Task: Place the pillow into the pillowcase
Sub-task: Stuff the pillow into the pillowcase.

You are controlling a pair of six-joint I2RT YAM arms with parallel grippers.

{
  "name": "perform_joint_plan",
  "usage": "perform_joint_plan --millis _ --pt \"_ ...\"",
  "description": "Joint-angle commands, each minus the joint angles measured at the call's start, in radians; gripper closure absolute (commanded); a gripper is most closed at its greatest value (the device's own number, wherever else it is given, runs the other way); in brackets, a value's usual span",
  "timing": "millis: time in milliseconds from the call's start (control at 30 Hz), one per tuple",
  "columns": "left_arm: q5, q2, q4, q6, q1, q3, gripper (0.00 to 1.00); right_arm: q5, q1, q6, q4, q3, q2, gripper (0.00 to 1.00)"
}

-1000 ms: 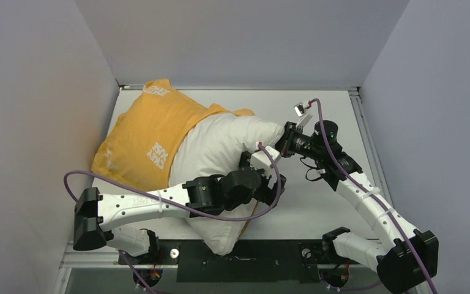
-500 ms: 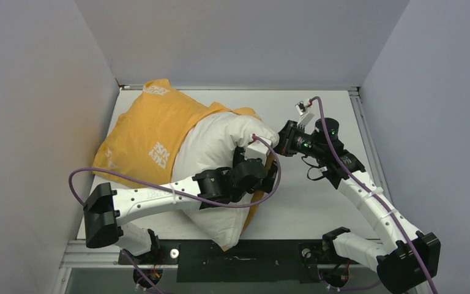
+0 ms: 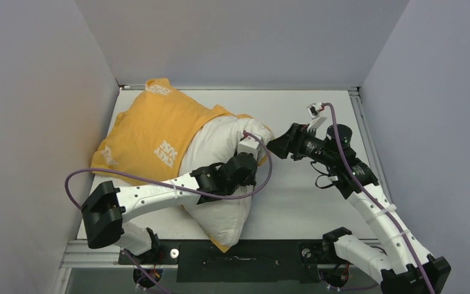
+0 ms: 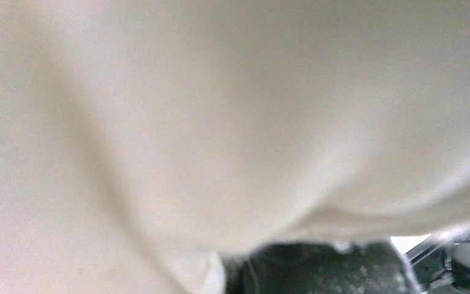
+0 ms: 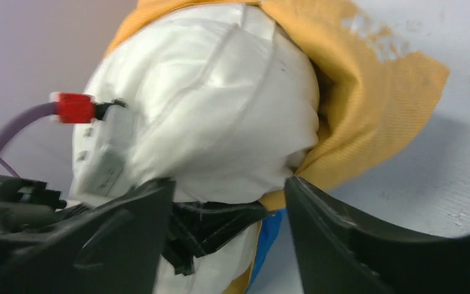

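Our left gripper (image 5: 211, 223) is closed on the white pillow (image 3: 220, 211), which sits partly inside the orange pillowcase (image 3: 153, 131). Our right gripper (image 3: 273, 147) stands open just beside it.

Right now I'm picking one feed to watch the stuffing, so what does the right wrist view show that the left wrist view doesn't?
Only the right wrist: the orange pillowcase bunched round the pillow, a red plug on the left arm, the table, and the right jaws standing apart. Only the left wrist: a dark blurred part at the bottom edge. Both: the white pillow, which fills nearly all of the left view.
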Motion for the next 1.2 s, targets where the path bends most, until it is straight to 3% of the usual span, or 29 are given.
perform_joint_plan --millis 0,67,133,233,367,600,767,900,1167 --pt "0.008 -0.105 0.064 -0.027 0.076 -0.051 1.0 0.107 0.004 -0.146 -0.054 -0.016 -0.136 0.18" --pt "0.028 -0.141 0.07 -0.04 0.096 -0.061 1.0 0.12 0.005 -0.149 -0.048 -0.083 -0.167 0.05" --pt "0.053 -0.175 0.082 -0.045 0.111 -0.071 1.0 0.083 0.005 -0.126 -0.008 -0.164 -0.185 0.0" --pt "0.094 -0.218 0.093 -0.05 0.131 -0.077 1.0 -0.005 0.01 -0.042 0.135 -0.31 -0.196 0.04" --pt "0.116 -0.244 0.073 -0.051 0.147 -0.057 1.0 -0.043 0.083 0.118 0.446 -0.507 -0.168 0.05" --pt "0.148 -0.272 0.041 -0.049 0.158 -0.013 1.0 0.034 0.322 0.218 0.83 -0.577 -0.02 0.03" --pt "0.165 -0.285 0.028 -0.053 0.164 0.002 1.0 0.135 0.452 0.158 0.808 -0.518 0.065 0.0" --pt "0.166 -0.3 0.023 -0.049 0.166 0.017 1.0 0.163 0.478 0.14 0.794 -0.508 0.135 0.21" --pt "0.173 -0.322 0.015 -0.043 0.168 0.034 1.0 0.195 0.499 0.134 0.843 -0.492 0.253 0.26"
